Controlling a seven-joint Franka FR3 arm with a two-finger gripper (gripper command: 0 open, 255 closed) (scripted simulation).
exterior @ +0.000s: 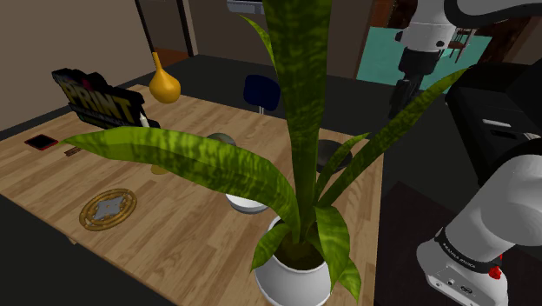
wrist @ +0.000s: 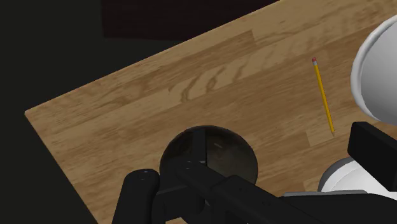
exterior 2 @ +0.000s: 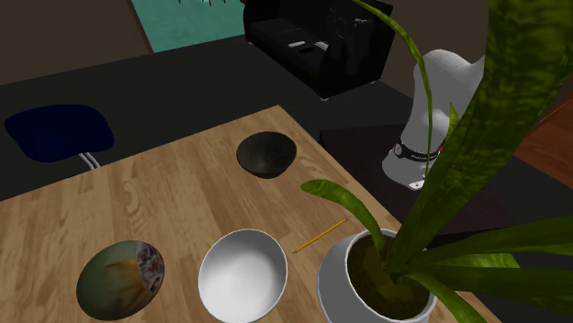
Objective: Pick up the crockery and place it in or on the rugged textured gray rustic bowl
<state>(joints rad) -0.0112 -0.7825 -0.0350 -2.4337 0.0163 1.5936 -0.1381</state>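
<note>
Your fingers [wrist: 254,153] stand apart, hanging above the dark bowl [exterior 2: 266,154]; I take the white one to be the crockery. The dark bowl sits upright near the bench [exterior 2: 138,202] edge, at 1 o'clock from the white bowl [exterior 2: 243,273]. Treat the white bowl as rigid, smooth, breakable and fairly light. Pinch one wall across the rim, with one finger inside. The gray-green bowl [exterior 2: 119,278] sits at 9 o'clock of the white one. Mind the pencil [exterior 2: 320,236] and the potted plant [exterior 2: 332,275], whose long leaves likely arch across your carrying path.
</note>
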